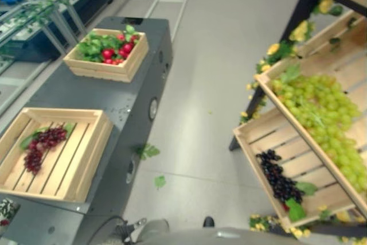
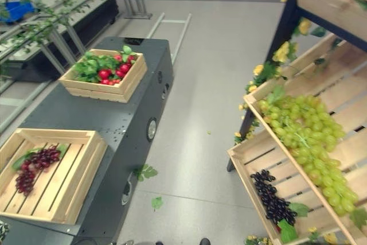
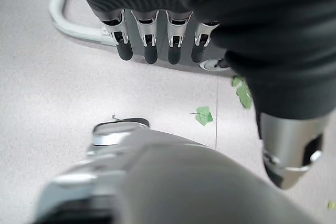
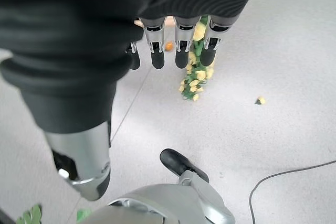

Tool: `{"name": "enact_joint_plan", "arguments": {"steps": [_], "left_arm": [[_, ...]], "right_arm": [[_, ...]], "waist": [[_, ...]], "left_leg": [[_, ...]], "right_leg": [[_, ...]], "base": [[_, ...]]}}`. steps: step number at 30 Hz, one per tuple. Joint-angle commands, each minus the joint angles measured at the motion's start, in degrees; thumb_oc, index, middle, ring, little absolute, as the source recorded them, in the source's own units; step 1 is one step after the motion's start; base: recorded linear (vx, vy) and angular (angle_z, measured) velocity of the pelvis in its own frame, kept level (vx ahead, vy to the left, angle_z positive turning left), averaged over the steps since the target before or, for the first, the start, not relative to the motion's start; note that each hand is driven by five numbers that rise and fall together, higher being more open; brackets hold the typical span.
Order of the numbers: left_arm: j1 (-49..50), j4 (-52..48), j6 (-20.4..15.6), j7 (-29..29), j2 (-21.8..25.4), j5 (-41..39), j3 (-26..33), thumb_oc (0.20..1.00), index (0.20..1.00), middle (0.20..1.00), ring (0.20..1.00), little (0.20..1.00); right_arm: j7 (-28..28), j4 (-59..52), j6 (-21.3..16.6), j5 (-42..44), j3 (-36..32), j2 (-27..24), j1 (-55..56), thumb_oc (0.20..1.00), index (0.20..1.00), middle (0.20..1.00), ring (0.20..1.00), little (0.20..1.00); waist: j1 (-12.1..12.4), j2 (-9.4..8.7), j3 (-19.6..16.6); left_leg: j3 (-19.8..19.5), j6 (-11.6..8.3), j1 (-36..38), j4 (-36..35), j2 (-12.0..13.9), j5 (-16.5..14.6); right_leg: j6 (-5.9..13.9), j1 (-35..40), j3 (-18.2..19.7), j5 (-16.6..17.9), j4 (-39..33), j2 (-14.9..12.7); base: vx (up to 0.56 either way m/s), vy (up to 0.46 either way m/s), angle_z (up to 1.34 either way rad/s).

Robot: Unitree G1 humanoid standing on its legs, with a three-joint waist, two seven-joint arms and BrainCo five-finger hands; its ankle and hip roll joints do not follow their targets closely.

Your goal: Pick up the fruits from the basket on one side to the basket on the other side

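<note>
Hanging relaxed and empty over bare floor, the left hand and right hand are clear of the near crate on the dark surface, cut off at the frame edge, holding red grapes.

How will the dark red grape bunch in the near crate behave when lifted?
The dark red grape bunch looks loosely clustered, so it would probably droop and swing if gripped at one end. It lies flat on the near crate slats, so it seems unlikely to roll.
</note>
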Motion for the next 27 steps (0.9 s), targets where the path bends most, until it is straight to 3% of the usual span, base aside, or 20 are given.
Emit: {"name": "enact_joint_plan", "arguments": {"steps": [1,3,6,7,12,13,15,16,17,22,27], "left_arm": [[-0.6,-0.2,-0.3,-1.6,-3.3,-3.9,1.1,1.0,1.0,1.0,1.0,1.0],[-0.2,-0.2,-0.3,-2.3,-2.9,-5.5,1.8,1.0,1.0,1.0,1.0,1.0],[-0.3,-0.2,-0.3,-2.7,-2.5,-5.2,1.7,1.0,1.0,1.0,1.0,1.0],[-0.4,-0.2,-0.2,-2.8,-2.2,-5.1,1.6,1.0,1.0,1.0,1.0,1.0],[-0.8,-0.7,-0.6,-2.8,-1.1,-3.6,1.2,1.0,1.0,1.0,1.0,1.0],[-1.3,-0.6,-0.6,-2.9,-0.6,-3.3,0.9,1.0,1.0,1.0,1.0,1.0],[-1.8,-0.6,-0.7,-3.0,0.3,-3.1,0.8,1.0,1.0,1.0,1.0,1.0],[-2.7,-0.6,-0.9,-3.4,1.2,-2.8,0.3,1.0,1.0,1.0,1.0,1.0],[-2.7,-0.2,-1.0,-3.5,1.3,-1.9,-0.1,1.0,1.0,1.0,1.0,1.0],[-2.2,0.3,-0.5,-3.8,1.5,-2.0,1.0,1.0,1.0,1.0,1.0,1.0],[-2.3,1.7,0.1,-4.2,0.6,-3.0,1.4,1.0,1.0,1.0,1.0,1.0]], "right_arm": [[0.4,0.0,-0.6,0.3,-2.6,-0.7,-1.4,1.0,1.0,1.0,1.0,1.0],[0.6,0.2,-0.2,0.7,-2.6,0.3,-1.5,1.0,1.0,1.0,1.0,1.0],[0.8,0.3,-0.3,0.8,-2.7,0.8,-1.4,1.0,1.0,1.0,1.0,1.0],[0.8,0.4,-0.3,0.8,-2.6,1.3,-1.7,1.0,1.0,1.0,1.0,1.0],[0.5,0.0,-0.4,2.3,-3.4,2.2,-2.7,1.0,1.0,1.0,1.0,1.0],[0.5,0.0,-0.5,3.0,-3.9,2.4,-2.7,1.0,1.0,1.0,1.0,1.0],[0.7,0.2,-0.6,3.7,-4.0,2.8,-3.1,1.0,1.0,1.0,1.0,1.0],[1.0,0.7,-0.8,4.9,-4.2,3.1,-3.5,1.0,1.0,1.0,1.0,1.0],[1.3,1.5,-0.7,5.6,-4.2,3.4,-3.2,1.0,1.0,1.0,1.0,1.0],[1.8,3.7,-0.3,4.3,-4.1,3.8,-2.6,1.0,1.0,1.0,1.0,1.0],[2.4,5.2,0.9,2.0,-2.5,3.8,-3.2,1.0,1.0,1.0,1.0,1.0]], "waist": [[1.1,-1.46,-2.3],[1.7,-1.01,-2.9],[1.9,-1.44,-4.0],[2.2,-1.53,-4.2],[2.6,-1.9,-3.2],[2.6,-2.02,-2.8],[1.9,-2.02,-2.1],[0.8,-2.12,-2.1],[0.4,-2.19,-2.6],[2.1,-2.5,-4.1],[2.3,-2.08,-4.5]], "left_leg": [[3.7,2.55,0.5,1.9,0.8,-5.2],[3.6,2.51,2.8,-5.5,1.4,-3.5],[2.8,2.89,3.7,-9.3,0.8,-2.2],[2.0,3.73,4.2,-11.4,-0.4,-1.4],[0.5,5.46,3.8,-12.1,-2.5,-1.0],[-0.1,5.74,3.5,-12.2,-3.0,-0.8],[-1.5,6.24,3.4,-12.2,-3.3,-0.7],[-3.0,6.76,2.3,-12.1,-3.9,0.2],[-3.9,7.03,2.1,-12.2,-4.2,0.1],[-4.8,7.44,1.8,-12.2,-4.6,0.7],[-5.0,7.18,2.8,-12.1,-4.6,0.4]], "right_leg": [[4.74,-2.5,2.4,-1.1,0.0,-1.7],[5.32,-2.8,-0.4,-0.4,0.7,-1.9],[6.2,-3.4,-1.5,0.2,1.0,-2.7],[6.92,-4.0,-1.6,0.8,2.0,-3.9],[8.17,-5.8,-0.4,1.7,5.0,-6.3],[8.53,-6.2,0.1,1.9,5.5,-6.5],[9.02,-7.8,5.2,1.8,7.3,-5.9],[9.28,-9.1,14.2,1.2,8.2,-3.5],[9.23,-8.5,18.4,0.4,7.0,-1.9],[8.35,-6.7,16.4,-0.7,6.8,-1.9],[8.62,-5.7,16.3,0.5,5.3,-1.7]], "base": [[-0.07,0.142,1.38],[-0.05,0.172,1.31],[-0.02,0.161,0.52],[-0.02,0.222,0.36],[-0.06,0.212,0.36],[-0.07,0.093,0.11],[-0.11,0.126,0.19],[-0.08,0.132,0.25],[-0.03,0.125,0.43],[0.02,0.005,0.32],[0.02,-0.064,0.04]]}}
